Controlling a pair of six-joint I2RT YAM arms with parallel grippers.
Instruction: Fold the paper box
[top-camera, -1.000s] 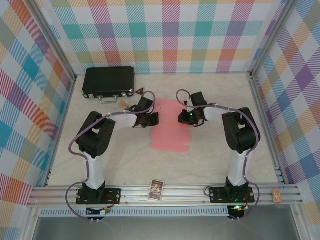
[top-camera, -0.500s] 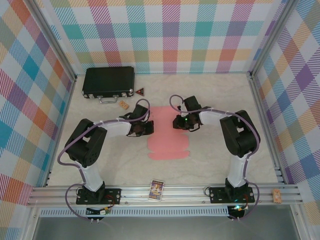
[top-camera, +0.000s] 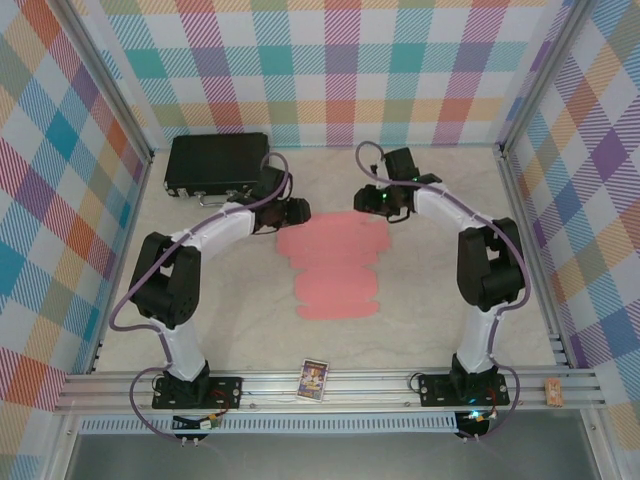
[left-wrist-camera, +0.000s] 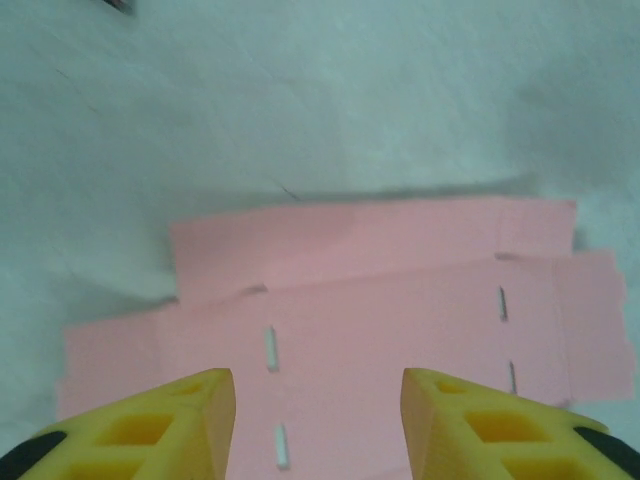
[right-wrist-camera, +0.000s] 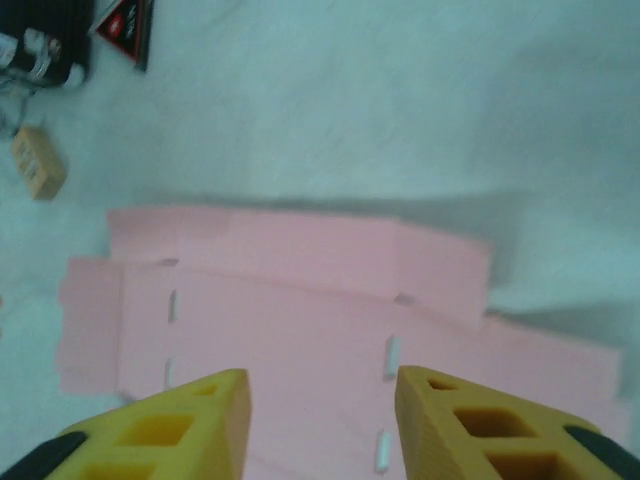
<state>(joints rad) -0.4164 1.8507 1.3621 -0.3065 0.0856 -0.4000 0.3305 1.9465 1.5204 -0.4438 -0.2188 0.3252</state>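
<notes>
One paper box (top-camera: 335, 265) is laid unfolded at the centre of the pale marbled counter (top-camera: 430, 300). It is a flat sheet of thin, smooth salmon-pink card, die-cut with stepped tabs and short slits. The left claw (left-wrist-camera: 318, 400) and the right claw (right-wrist-camera: 320, 395), two in all with yellow fingers, are positioned near its far corners, part open, with nothing gripped.

Black-white arms (top-camera: 168, 288), purple cables (top-camera: 230, 208), yellow fingers (left-wrist-camera: 185, 425)

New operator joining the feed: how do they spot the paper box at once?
Start from the pale table. At its middle lies the paper box, a thin salmon-pink die-cut sheet with small slits. The black case at the far left is bulky and dark.
</notes>
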